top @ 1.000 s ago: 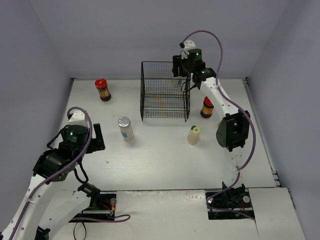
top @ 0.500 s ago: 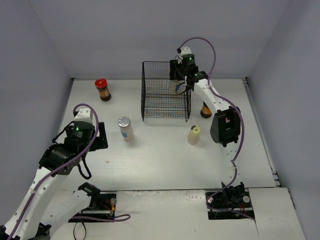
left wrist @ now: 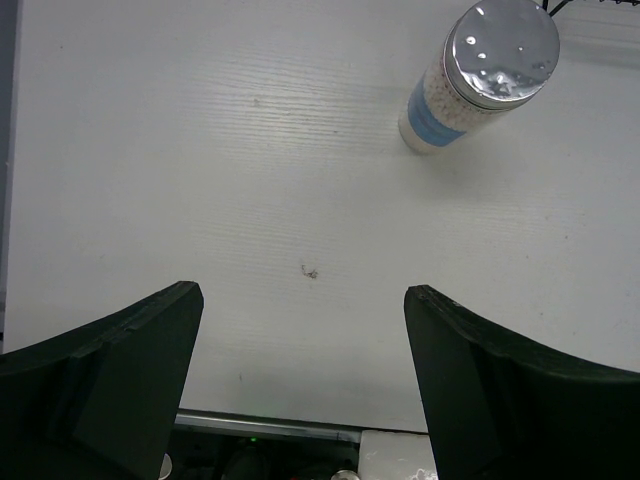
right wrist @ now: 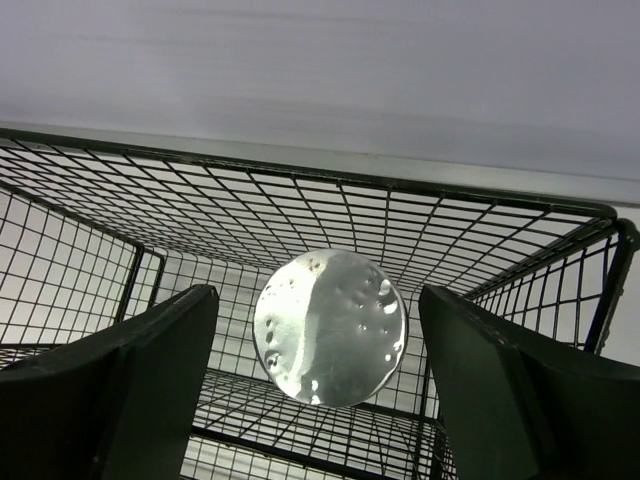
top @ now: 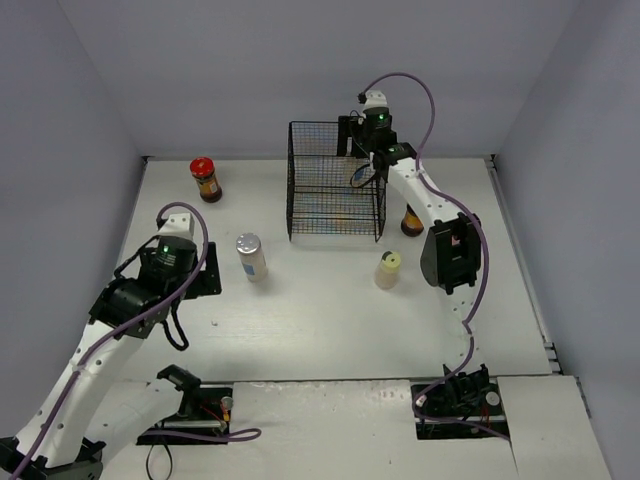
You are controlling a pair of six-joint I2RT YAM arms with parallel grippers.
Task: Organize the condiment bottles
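Shows the right gripper (right wrist: 318, 296) over the black wire basket (top: 333, 212) at 12 o'clock on the table, jaws parted either side of a silver-capped bottle (right wrist: 330, 340) within the basket's walls, with a clear gap at the left finger. Finds the left gripper (left wrist: 302, 295) spread wide above bare tabletop (left wrist: 200, 150), gripping nothing, with a second silver-capped bottle (left wrist: 480, 75) upright at 1 o'clock. Puts a red-lidded jar (top: 205, 178) at 10 o'clock of the table and a yellow-green-capped bottle (top: 388, 269) at 5 o'clock of the basket.

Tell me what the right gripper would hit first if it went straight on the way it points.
The silver-capped bottle, centred between its fingers inside the basket. How far off the cap lies is unclear from this view.
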